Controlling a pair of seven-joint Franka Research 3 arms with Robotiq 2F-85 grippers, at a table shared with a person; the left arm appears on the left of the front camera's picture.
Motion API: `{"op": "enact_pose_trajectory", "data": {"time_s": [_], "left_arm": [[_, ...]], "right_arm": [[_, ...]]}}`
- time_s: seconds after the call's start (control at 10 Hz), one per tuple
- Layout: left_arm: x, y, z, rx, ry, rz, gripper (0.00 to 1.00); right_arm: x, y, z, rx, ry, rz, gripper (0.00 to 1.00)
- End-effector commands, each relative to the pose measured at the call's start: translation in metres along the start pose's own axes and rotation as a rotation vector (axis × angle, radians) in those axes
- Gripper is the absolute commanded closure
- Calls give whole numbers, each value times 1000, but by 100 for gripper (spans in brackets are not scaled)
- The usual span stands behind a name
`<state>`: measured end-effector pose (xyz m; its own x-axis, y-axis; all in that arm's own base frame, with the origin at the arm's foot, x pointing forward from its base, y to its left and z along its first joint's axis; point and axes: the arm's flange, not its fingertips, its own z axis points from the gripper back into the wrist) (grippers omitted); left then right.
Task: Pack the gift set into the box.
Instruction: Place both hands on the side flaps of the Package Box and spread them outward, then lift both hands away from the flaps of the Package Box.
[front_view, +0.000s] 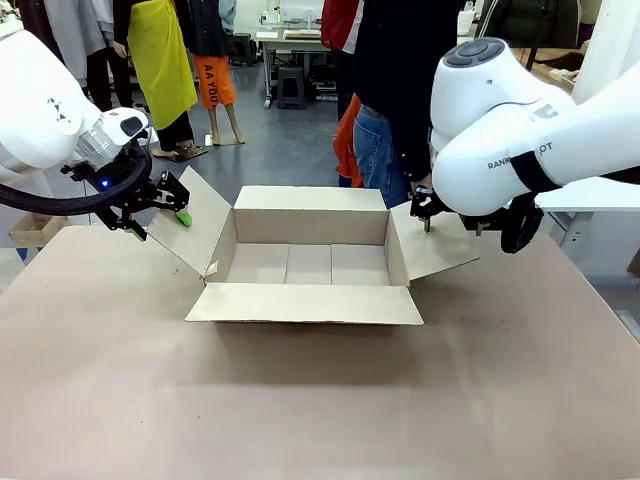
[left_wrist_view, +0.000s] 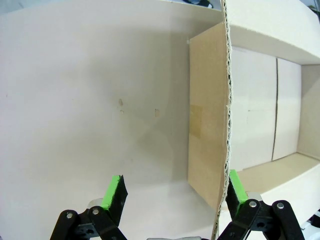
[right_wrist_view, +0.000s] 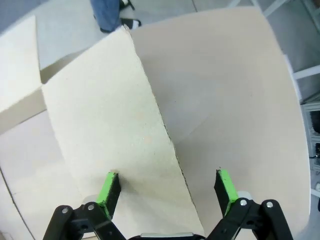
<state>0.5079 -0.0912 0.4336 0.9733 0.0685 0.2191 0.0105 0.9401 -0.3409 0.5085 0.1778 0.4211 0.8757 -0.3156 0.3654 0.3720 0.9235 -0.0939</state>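
Note:
The box (front_view: 310, 265) lies open in the middle of the table with its four flaps spread and nothing inside. My left gripper (front_view: 170, 205) is open at the upturned left flap (left_wrist_view: 207, 115). The left wrist view shows that flap's corrugated edge standing between the left gripper's (left_wrist_view: 175, 179) fingers, close to the right-hand pad (left_wrist_view: 235, 186). My right gripper (front_view: 425, 215) is open at the right flap (right_wrist_view: 105, 120). That flap's edge runs between the right gripper's (right_wrist_view: 167, 175) green pads. The gift set is out of view.
A person in a dark top and jeans (front_view: 385, 150) stands just behind the box's far wall. The tan tabletop (front_view: 320, 400) stretches bare in front of the box. A white table (front_view: 590, 195) stands off to the right.

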Motion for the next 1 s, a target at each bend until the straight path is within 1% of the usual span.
{"op": "enact_pose_trajectory", "data": {"time_s": [0.0, 0.9], "left_arm": [[-1, -1, 2, 12, -2, 13, 0], [-1, -1, 2, 12, -2, 13, 0]], "right_arm": [[-1, 9, 12, -6, -11, 21, 0], [-1, 9, 12, -6, -11, 21, 0]]}}
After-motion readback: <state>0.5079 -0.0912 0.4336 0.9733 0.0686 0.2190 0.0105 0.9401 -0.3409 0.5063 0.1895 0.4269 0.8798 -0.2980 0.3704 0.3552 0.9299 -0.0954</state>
